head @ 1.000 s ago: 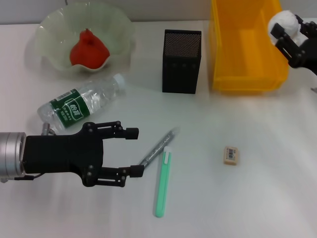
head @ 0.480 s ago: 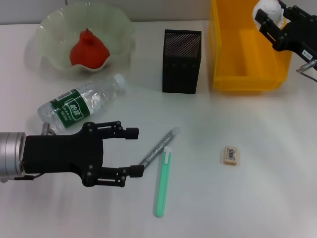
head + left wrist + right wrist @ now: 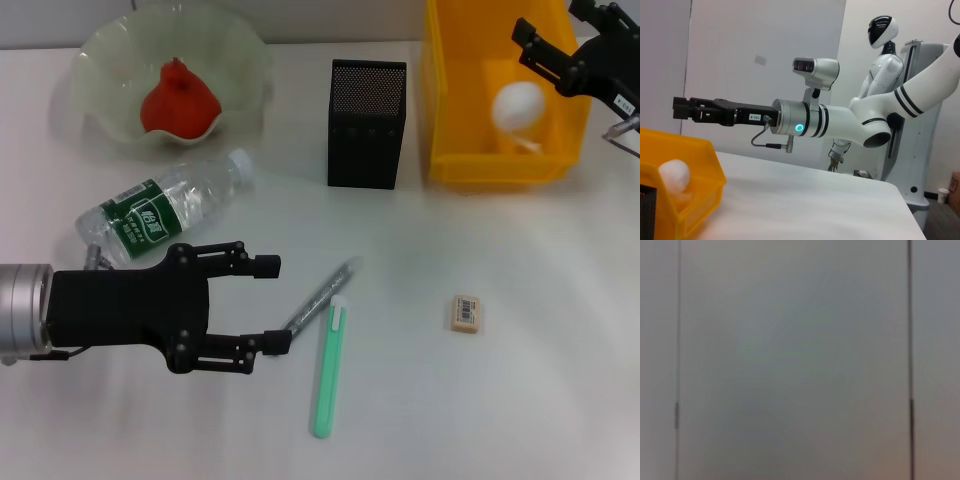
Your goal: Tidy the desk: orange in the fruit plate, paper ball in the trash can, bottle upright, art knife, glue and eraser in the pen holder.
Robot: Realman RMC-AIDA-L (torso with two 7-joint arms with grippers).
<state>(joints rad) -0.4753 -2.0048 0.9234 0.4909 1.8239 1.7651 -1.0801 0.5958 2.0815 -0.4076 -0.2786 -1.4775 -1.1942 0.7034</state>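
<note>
Paper ball [image 3: 521, 104] is no longer held by the right end effector [image 3: 560, 40]; half a second ago it was clamped there, now it is seen inside the trash can [image 3: 455, 90], blurred, near the middle. Right end effector is spread wide and empty, positioned above the can's far right corner. Nothing else is shifted.

Bench [image 3: 560, 380] is white. Trash can is set at far right. Fruit plate [image 3: 235, 60] is set at far left, with the orange [image 3: 180, 100] inside. Left end effector [image 3: 270, 305] is held low over the near-left bench, fingers spread, nothing gripped. Bottle [image 3: 160, 210] is laid on its side between plate and left end effector. Pen holder [image 3: 367, 123] is stood upright just left of the can. Green art knife [image 3: 327, 372] and grey glue pen [image 3: 322, 295] are laid side by side near centre. Eraser [image 3: 467, 312] is laid alone to their right.
</note>
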